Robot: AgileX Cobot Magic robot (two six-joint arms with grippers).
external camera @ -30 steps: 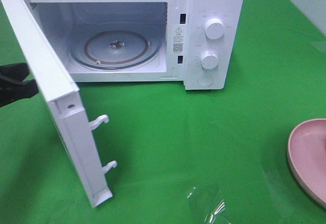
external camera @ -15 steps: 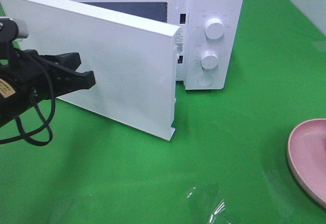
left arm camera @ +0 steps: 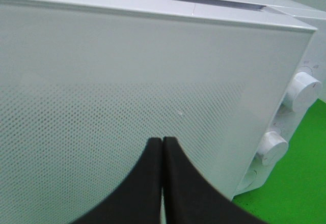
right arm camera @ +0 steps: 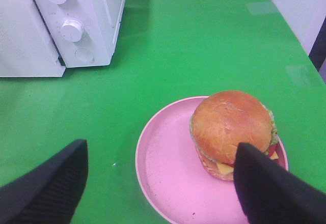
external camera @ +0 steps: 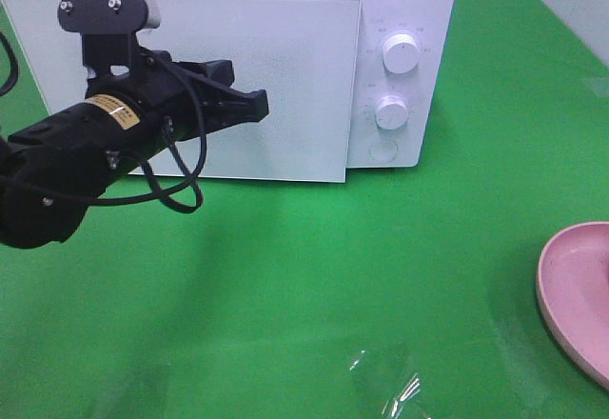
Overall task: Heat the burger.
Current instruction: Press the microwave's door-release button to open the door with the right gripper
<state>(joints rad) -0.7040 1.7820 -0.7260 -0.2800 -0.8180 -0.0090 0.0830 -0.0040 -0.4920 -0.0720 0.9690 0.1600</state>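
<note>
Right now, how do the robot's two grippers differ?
The left gripper is shut, fingers pressed together against the microwave door; the right gripper is open wide. The left is at the microwave; the right hangs above the burger on its pink plate. Both are black and hold nothing.

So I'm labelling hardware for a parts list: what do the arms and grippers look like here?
The left arm is matte black, with a yellow-and-white label band, loose black cables looping below it and a black camera bracket fixed by two screws on top. The left gripper has black, tapering fingers. The right gripper shows two broad black fingers.
</note>
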